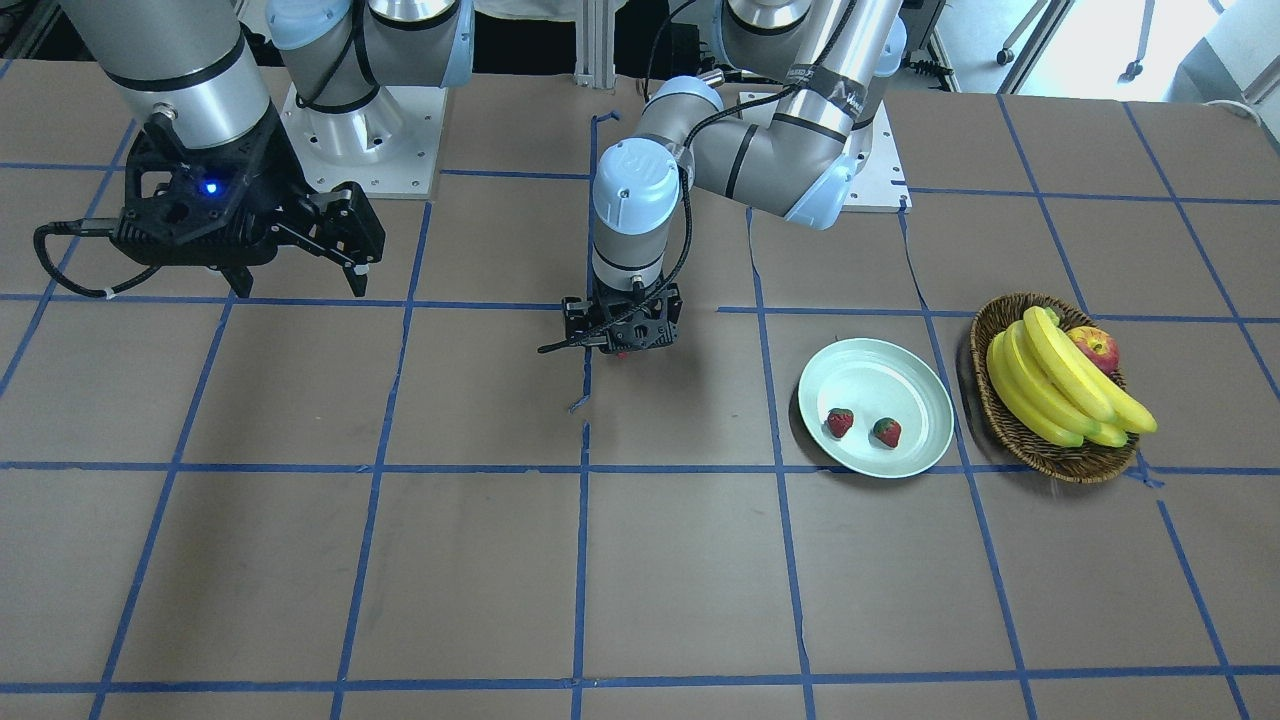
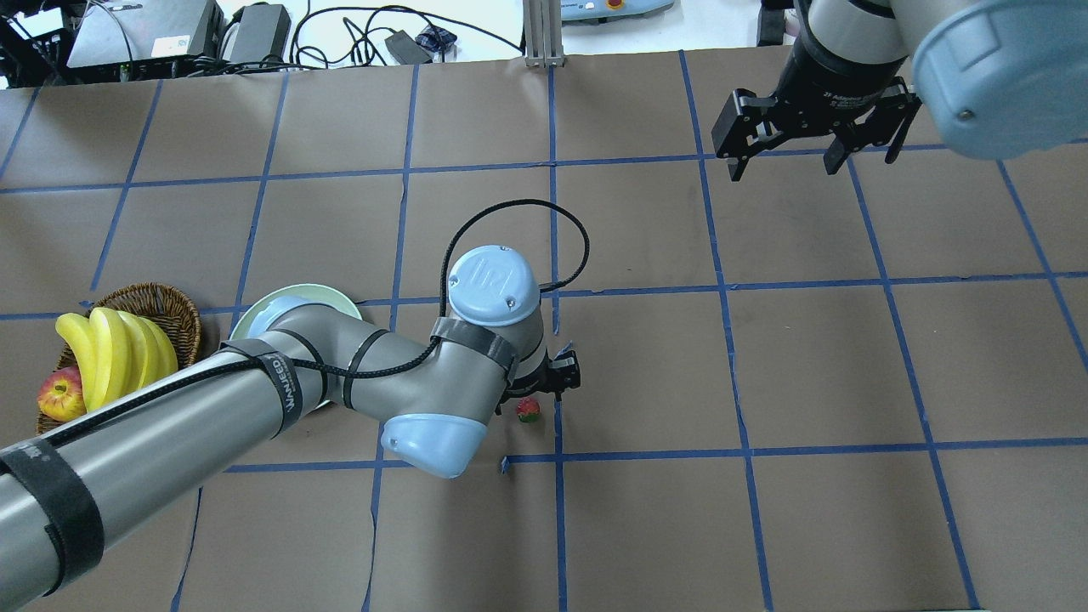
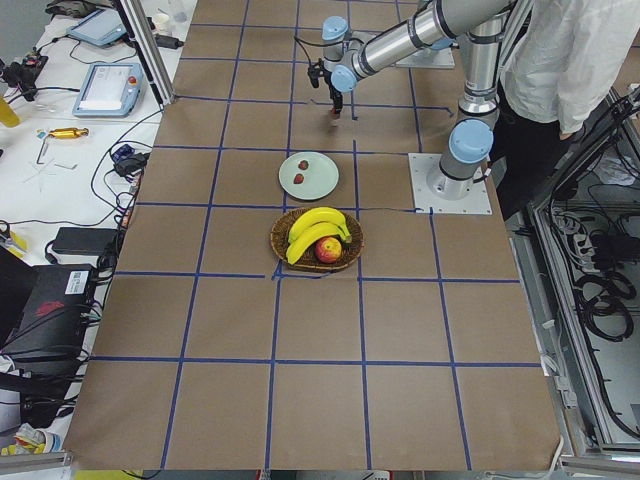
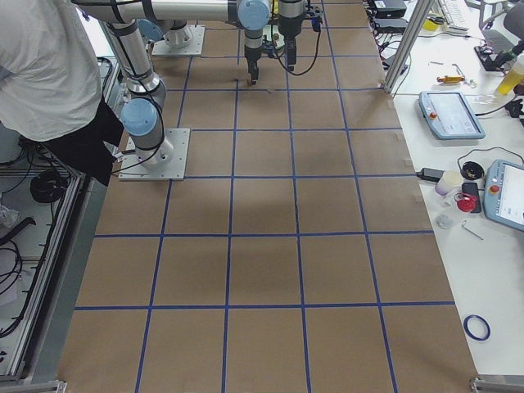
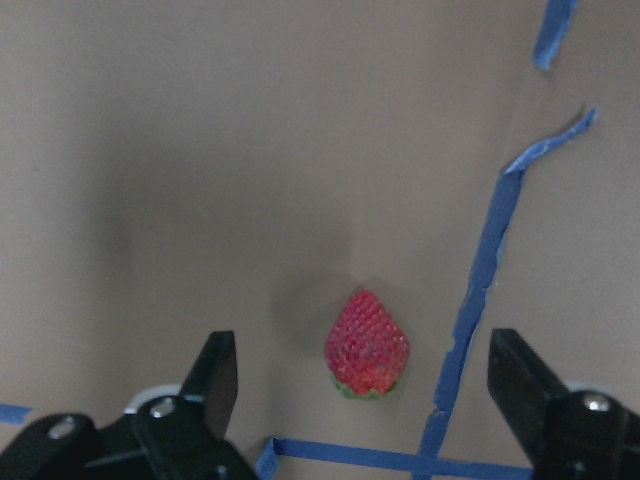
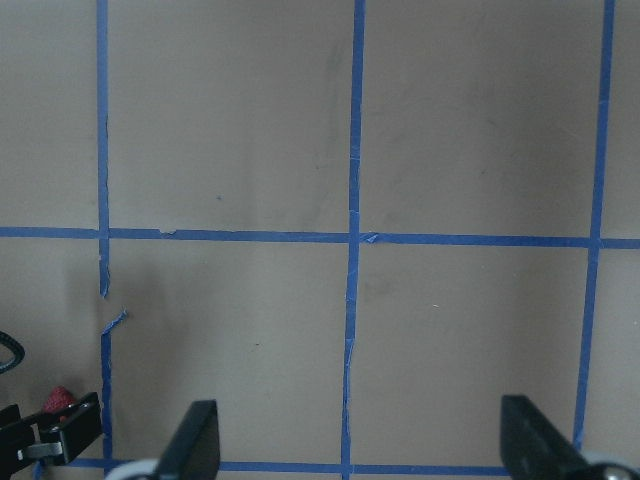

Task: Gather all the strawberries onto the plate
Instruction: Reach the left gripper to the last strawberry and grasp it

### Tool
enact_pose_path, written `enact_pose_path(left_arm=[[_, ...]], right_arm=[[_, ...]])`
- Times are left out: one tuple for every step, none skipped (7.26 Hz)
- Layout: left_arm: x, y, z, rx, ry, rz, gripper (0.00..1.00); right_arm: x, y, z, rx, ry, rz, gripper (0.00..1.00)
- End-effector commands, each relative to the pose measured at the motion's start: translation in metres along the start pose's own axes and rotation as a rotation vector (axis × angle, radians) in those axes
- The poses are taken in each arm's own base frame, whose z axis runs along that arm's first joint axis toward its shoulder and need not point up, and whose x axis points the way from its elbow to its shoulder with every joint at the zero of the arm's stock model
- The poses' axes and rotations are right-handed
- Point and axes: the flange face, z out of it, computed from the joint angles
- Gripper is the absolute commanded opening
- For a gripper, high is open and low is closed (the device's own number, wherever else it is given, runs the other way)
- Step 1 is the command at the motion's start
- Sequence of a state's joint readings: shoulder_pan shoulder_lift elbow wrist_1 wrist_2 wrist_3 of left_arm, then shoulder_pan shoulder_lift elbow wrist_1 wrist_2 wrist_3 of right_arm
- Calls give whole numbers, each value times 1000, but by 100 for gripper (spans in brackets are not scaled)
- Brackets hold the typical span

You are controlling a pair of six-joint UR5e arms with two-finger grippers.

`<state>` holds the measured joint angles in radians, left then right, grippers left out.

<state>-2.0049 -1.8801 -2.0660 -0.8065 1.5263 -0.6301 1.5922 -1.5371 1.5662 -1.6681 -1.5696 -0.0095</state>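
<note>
The pale mint-green plate (image 1: pixel 880 368) holds two strawberries (image 1: pixel 840 422) (image 1: pixel 887 432). The third strawberry (image 5: pixel 367 345) lies on the brown table beside a blue tape line; it also shows in the overhead view (image 2: pixel 529 410). My left gripper (image 5: pixel 367 385) hangs just above it, open and empty, with one finger on each side of the berry. In the front view the left gripper (image 1: pixel 622 345) is left of the plate. My right gripper (image 2: pixel 784 161) is open and empty, held high over the right half of the table.
A brown wicker basket (image 1: pixel 1010 430) with bananas (image 1: pixel 1060 390) and a red-yellow apple (image 1: pixel 1095 348) stands right beside the plate. My left arm's forearm (image 2: pixel 340 374) covers part of the plate in the overhead view. Blue tape lines grid the table.
</note>
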Motion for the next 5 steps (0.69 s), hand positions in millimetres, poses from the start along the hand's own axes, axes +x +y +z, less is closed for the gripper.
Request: enact_pose_path(left_arm=[[1,-1,12,-2,-9,2,48],[1,-1,12,-1,-14,5,26],[2,-3,7,7,-7,13,14],[2,-14,-16,48,12,61,14],[-20,-54,-41,81,0,35,15]], right_arm=[[0,0,0,-1,1,-1,100],[0,0,0,-1,1,-1,100],[0,0,0,-1,1,-1,100],[0,0,0,1,1,-1,100],[0,-1,1,-1,1,-1,100]])
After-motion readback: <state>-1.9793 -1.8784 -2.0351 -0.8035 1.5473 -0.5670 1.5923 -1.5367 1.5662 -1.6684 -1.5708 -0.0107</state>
